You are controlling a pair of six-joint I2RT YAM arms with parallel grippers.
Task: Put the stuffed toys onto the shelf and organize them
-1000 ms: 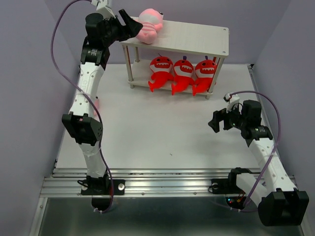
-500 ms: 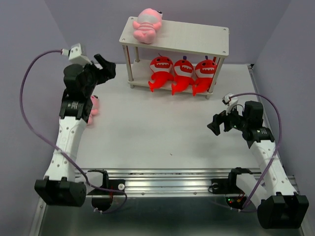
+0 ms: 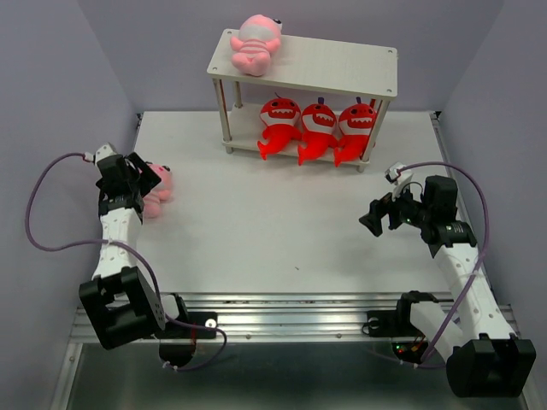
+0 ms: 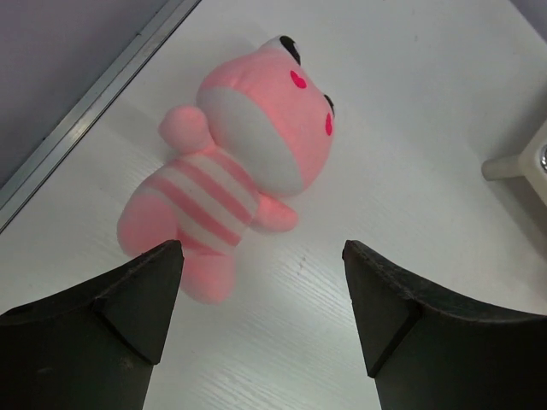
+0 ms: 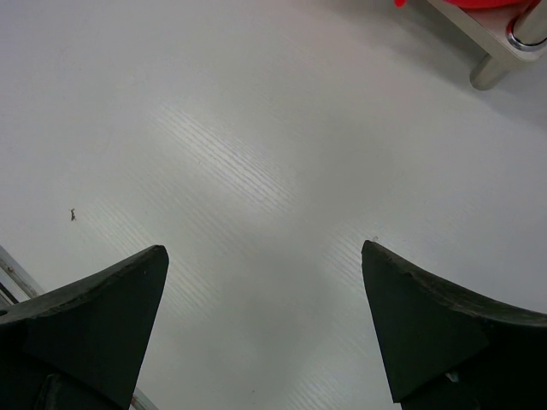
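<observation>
The pale two-tier shelf point(image 3: 342, 68) stands at the back of the table. One pink striped toy point(image 3: 255, 43) lies on the left end of its top board. Three red shark toys point(image 3: 318, 126) sit side by side on the lower board. A second pink striped toy point(image 3: 158, 185) lies on the table near the left edge; in the left wrist view it point(image 4: 248, 145) lies just ahead of the fingers. My left gripper point(image 3: 137, 173) is open and empty, right beside that toy point(image 4: 263, 256). My right gripper point(image 3: 376, 213) is open and empty above bare table at the right point(image 5: 265, 256).
Purple walls close in the table on the left, back and right. A metal rail point(image 3: 291, 316) runs along the near edge by the arm bases. A shelf leg point(image 5: 500, 64) shows at the top right of the right wrist view.
My left arm has swung down and back from the shelf's top left corner to the table's left side, ending beside the pink toy lying there. The right arm has barely moved.
</observation>
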